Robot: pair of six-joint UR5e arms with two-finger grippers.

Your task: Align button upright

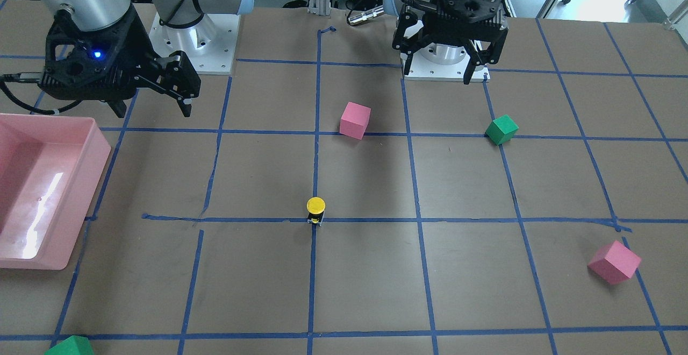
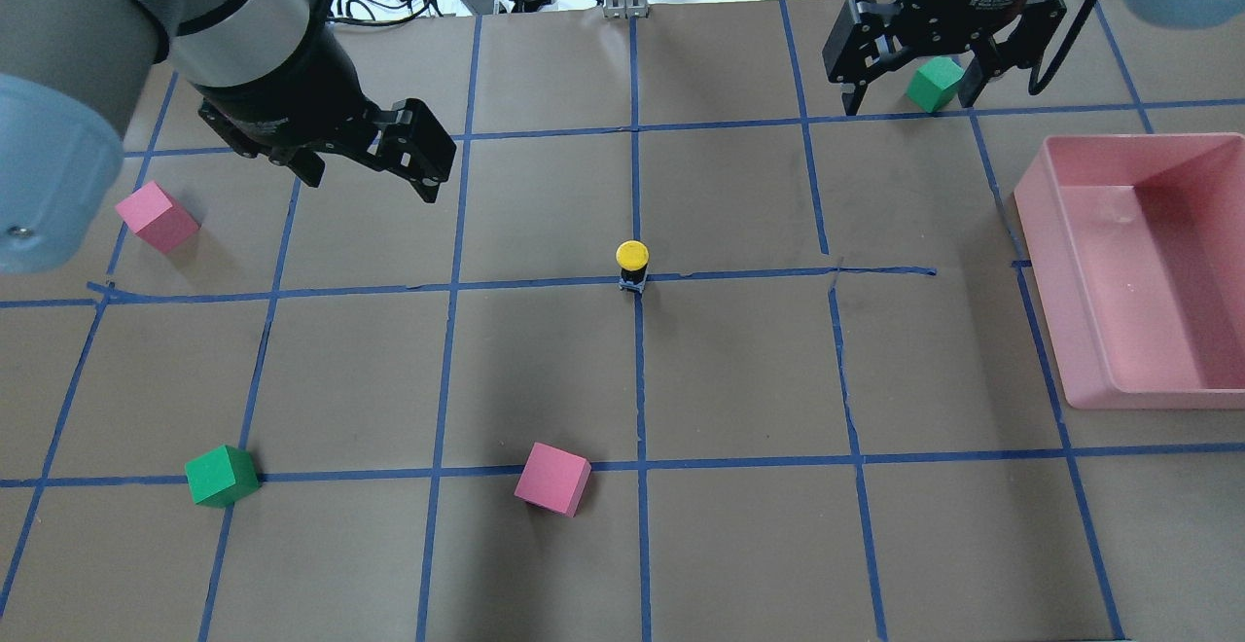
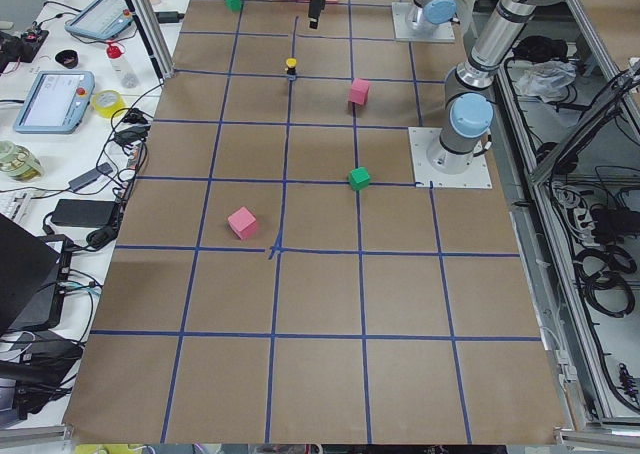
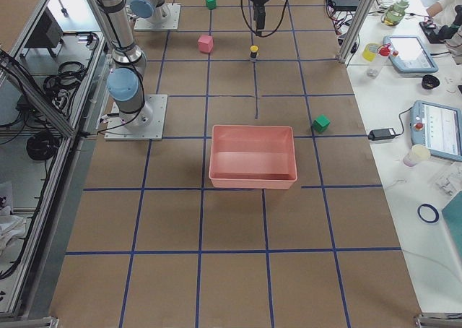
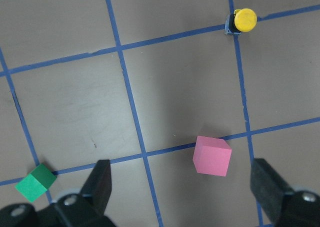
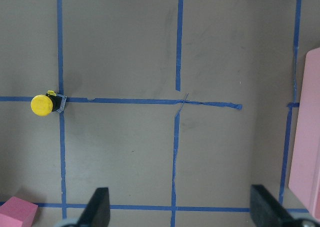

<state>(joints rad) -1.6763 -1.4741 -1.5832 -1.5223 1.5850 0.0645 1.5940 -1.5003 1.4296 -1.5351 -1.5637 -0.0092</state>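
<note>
The button (image 1: pixel 316 210) has a round yellow cap on a black body. It stands cap up on a blue tape crossing mid-table, and shows in the overhead view (image 2: pixel 632 263), the left wrist view (image 5: pixel 242 21) and the right wrist view (image 6: pixel 45 105). My left gripper (image 2: pixel 374 180) is open and empty, high above the table and apart from the button; it also shows in the front view (image 1: pixel 436 75). My right gripper (image 2: pixel 909 102) is open and empty, also raised and apart from the button; the front view shows it too (image 1: pixel 153 110).
A pink tray (image 2: pixel 1031 195) stands on my right side. A pink cube (image 2: pixel 552 479) and a green cube (image 2: pixel 222 476) lie near my side. Another pink cube (image 2: pixel 156 218) lies at the left, and another green cube (image 2: pixel 934 84) at the far right.
</note>
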